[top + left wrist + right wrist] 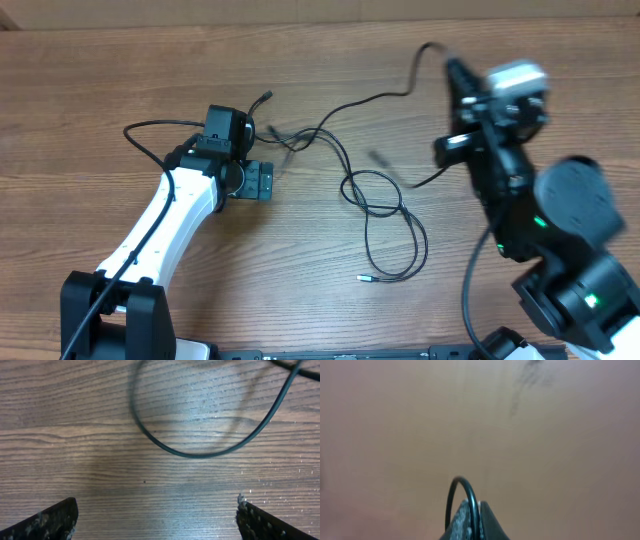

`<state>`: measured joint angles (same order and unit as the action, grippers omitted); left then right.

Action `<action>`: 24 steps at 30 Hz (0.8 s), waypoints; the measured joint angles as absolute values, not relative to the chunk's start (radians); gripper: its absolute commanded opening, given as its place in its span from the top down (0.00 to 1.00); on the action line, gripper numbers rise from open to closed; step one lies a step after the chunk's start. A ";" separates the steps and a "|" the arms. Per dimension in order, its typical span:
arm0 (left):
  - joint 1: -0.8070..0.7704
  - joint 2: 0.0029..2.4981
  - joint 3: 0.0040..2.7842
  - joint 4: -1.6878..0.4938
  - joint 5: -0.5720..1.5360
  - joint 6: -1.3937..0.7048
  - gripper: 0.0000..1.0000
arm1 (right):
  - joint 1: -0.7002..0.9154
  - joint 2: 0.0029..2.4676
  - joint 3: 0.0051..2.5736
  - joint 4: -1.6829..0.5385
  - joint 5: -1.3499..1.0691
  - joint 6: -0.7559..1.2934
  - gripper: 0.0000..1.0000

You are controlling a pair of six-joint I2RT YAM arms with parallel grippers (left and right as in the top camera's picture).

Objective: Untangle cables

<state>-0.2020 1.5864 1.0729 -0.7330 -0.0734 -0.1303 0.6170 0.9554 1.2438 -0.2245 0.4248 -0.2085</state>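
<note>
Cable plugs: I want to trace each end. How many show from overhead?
4: one plug upper left, one just below it, one blurred in the middle, one lowest in the picture. The right gripper, shut on a cable, may hide another.

Legible text, labels, brands, numbers, signs: none. Checked without result: brown wood-grain surface [100, 90], thin black flexible cables [200, 455], white-and-black robot arms [165, 220].
</note>
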 measured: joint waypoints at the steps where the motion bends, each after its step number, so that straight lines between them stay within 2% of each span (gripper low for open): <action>1: -0.202 1.586 1.073 -0.733 -0.073 -0.131 0.00 | 0.617 0.946 1.244 -0.182 0.457 -0.224 0.96; 9: -0.202 1.586 1.072 -0.733 -0.076 -0.130 0.00 | 0.617 0.898 1.250 0.141 0.662 -0.417 0.96; 15: -0.202 1.586 1.072 -0.733 -0.076 -0.130 0.00 | 0.611 0.896 1.253 0.285 0.717 -0.605 0.96; 19: -0.202 1.586 1.072 -0.733 -0.076 -0.130 0.00 | 0.542 0.911 1.253 0.317 0.741 -0.710 0.96; 24: -0.202 1.586 1.072 -0.733 -0.076 -0.130 0.00 | 0.373 0.960 1.253 0.317 0.765 -0.764 0.96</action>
